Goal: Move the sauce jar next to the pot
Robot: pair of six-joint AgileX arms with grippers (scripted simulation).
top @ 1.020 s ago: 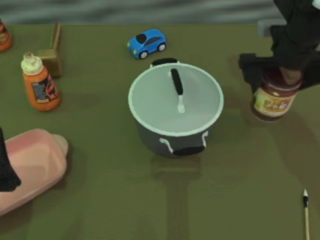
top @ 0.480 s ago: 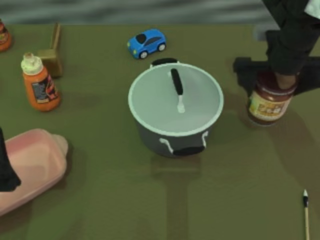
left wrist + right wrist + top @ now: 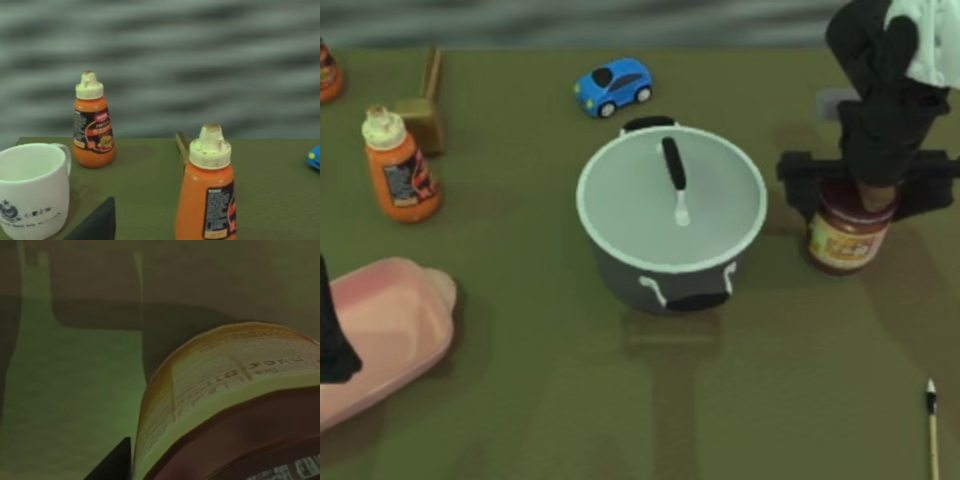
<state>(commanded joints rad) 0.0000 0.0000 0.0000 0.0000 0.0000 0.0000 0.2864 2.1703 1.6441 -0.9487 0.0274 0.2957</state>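
Setting the sauce jar (image 3: 847,238) down at the pot's (image 3: 671,213) 3 o'clock side.

Right gripper (image 3: 868,186) sits on top of the jar, closed around its lid end; jar upright, near the pot's right rim, not touching. Whether its base is on the table (image 3: 520,400) yet, cannot tell; the right wrist view only shows the label (image 3: 220,385) close up over olive surface. You want a straight, slow descent, no sideways drift toward the pot's lid (image 3: 670,196). Open the fingers only once the jar bears its own weight, then lift clear vertically so it doesn't tip. Left arm parked at the top view's 8 o'clock edge, near the orange squeeze bottle (image 3: 206,192).
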